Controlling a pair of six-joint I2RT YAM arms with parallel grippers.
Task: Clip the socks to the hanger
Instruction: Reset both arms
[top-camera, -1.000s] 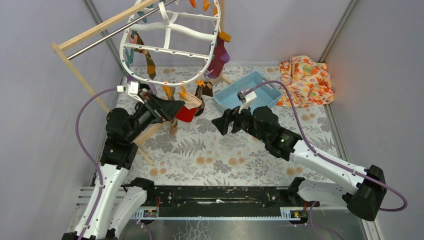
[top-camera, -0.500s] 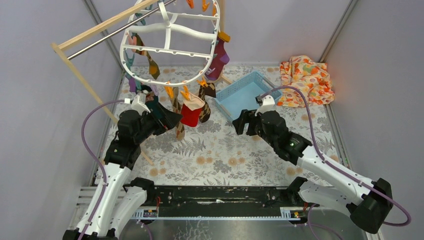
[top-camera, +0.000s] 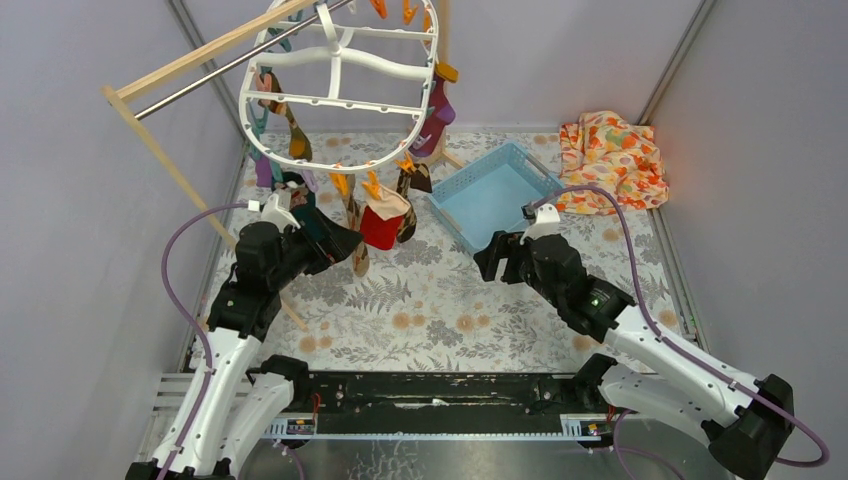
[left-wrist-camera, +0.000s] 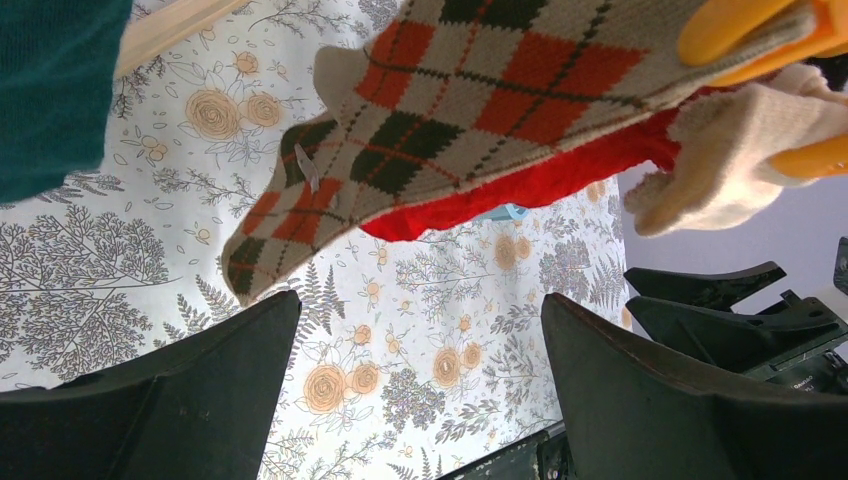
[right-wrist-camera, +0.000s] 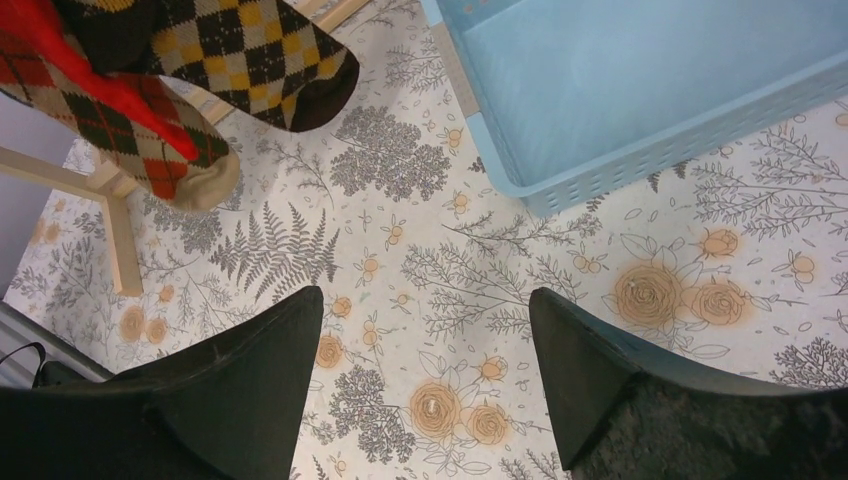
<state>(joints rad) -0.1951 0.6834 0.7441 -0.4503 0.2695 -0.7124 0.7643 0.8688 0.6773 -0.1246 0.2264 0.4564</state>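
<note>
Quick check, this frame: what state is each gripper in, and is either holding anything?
Left gripper: open, holding nothing.
Right gripper: open, holding nothing.

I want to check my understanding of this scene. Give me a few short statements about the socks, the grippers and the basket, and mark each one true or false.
1. A red sock with a cream cuff hangs from an orange peg. True.
2. The right gripper holds a sock. False: its jaws are open with nothing between them.
3. The floral cloth lies inside the blue basket. False: it lies on the table, beside the basket.
4. The left gripper is open, close to an argyle sock. True.
</note>
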